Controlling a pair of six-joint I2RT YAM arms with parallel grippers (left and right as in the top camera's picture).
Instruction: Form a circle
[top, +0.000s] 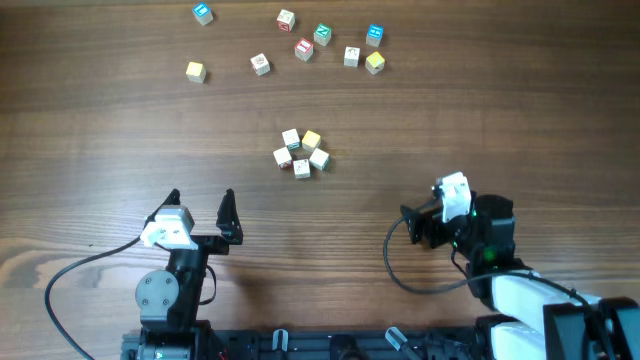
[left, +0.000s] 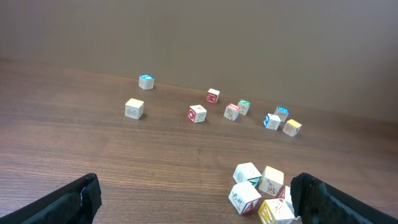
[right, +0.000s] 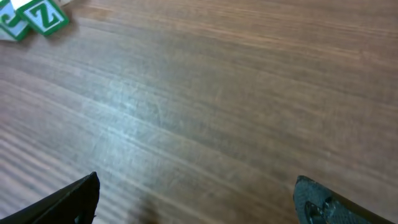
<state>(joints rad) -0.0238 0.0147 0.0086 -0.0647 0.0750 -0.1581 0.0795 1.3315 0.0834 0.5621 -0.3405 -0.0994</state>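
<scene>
The circle (top: 301, 153) is a tight ring of small white-faced wooden cubes with red and green marks and one pale yellow cube, at the table's middle. In the left wrist view the circle (left: 261, 190) lies low on the right, just inside the right finger (left: 323, 199). My left gripper (top: 202, 197) stands open near the front, down and left of the ring, with bare wood between its fingers (left: 196, 186). My right gripper (top: 408, 228) is open too, to the ring's lower right, and holds nothing (right: 196, 183).
Several loose cubes (top: 304, 49) are spread along the back, from a blue-topped cube (top: 203, 13) to a yellow cube (top: 374, 63). Two green-lettered cubes (right: 37, 17) show at the right wrist view's top left. A black cable (top: 400, 270) loops by the right arm.
</scene>
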